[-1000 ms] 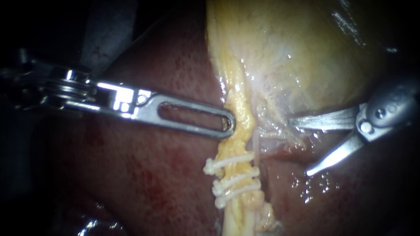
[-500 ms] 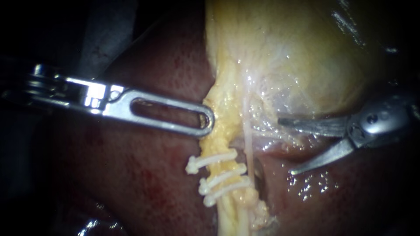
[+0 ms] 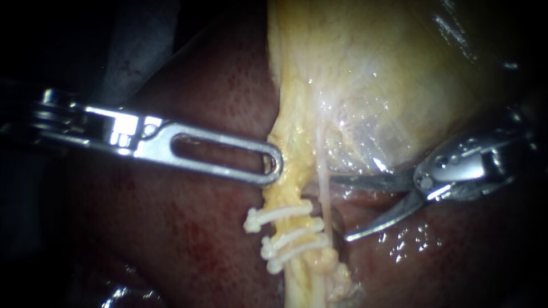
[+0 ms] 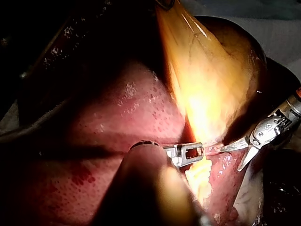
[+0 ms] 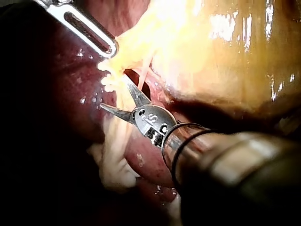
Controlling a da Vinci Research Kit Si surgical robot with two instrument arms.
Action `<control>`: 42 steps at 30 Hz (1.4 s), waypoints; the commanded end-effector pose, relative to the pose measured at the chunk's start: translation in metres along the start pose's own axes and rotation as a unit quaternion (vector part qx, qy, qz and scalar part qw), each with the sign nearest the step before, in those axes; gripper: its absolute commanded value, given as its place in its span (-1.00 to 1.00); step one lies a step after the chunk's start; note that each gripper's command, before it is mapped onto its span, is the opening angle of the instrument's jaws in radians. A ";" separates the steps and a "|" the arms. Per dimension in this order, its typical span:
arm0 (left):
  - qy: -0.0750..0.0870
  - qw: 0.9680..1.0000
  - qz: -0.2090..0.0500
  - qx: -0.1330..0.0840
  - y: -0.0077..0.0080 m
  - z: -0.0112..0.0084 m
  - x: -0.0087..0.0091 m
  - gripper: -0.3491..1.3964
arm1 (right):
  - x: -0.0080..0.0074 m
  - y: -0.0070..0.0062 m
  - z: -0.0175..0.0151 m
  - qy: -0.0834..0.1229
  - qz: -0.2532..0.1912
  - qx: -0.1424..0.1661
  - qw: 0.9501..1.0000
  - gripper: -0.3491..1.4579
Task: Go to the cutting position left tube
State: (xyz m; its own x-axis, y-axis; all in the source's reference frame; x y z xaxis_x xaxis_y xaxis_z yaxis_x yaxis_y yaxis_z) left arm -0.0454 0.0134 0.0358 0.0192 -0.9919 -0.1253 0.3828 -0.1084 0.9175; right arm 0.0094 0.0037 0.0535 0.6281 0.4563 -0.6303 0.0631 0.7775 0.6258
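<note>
My right instrument (image 3: pixel 339 208) comes in from the right. It has two thin blades at its tip. The blades are wide open, like scissors, and they hold nothing. Their tips are just beside a thin pale tube (image 3: pixel 323 188) that runs down the middle.

My left instrument (image 3: pixel 268 165) comes in from the left. It has a long flat jaw with a slot in it. Its jaws are closed on the edge of the left tube (image 3: pixel 288 194) and pinch it from two sides.

The left tube is thick and covered in yellow fat. It lies just left of the thin pale tube, between the two instruments. Three white clips (image 3: pixel 291 235) sit across it, one under the other, a little below the spot where the left jaws pinch it. The open blades are on the far side of the thin tube from it and do not touch it.

Under the tubes lies the dark red liver (image 3: pixel 200 245). Behind it all, at the top, is the big pale yellow gallbladder (image 3: pixel 388 74), wet and shiny.
</note>
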 end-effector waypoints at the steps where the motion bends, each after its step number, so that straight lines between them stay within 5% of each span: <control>1: 0.001 1.000 -0.001 0.000 -0.0001 -0.0001 0.0000 -1.00 | 0.0000 0.0001 0.0003 0.000 0.003 0.001 1.000 0.51; 15: 0.001 1.000 -0.002 0.001 -0.0009 -0.0003 0.0004 -1.00 | -0.0012 -0.0001 0.0022 -0.044 0.005 0.020 0.999 0.48; 42: -0.002 1.000 -0.004 0.000 -0.0020 -0.0001 0.0009 -1.00 | -0.0011 -0.0002 0.0057 -0.050 -0.002 0.032 0.998 0.42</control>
State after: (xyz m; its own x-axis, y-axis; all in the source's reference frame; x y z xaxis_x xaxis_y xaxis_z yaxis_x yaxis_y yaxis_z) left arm -0.0460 0.0128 0.0338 0.0121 -0.9913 -0.1312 0.3834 -0.1166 0.9162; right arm 0.0132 0.0006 0.0568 0.7020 0.4035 -0.5868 0.1155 0.7486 0.6529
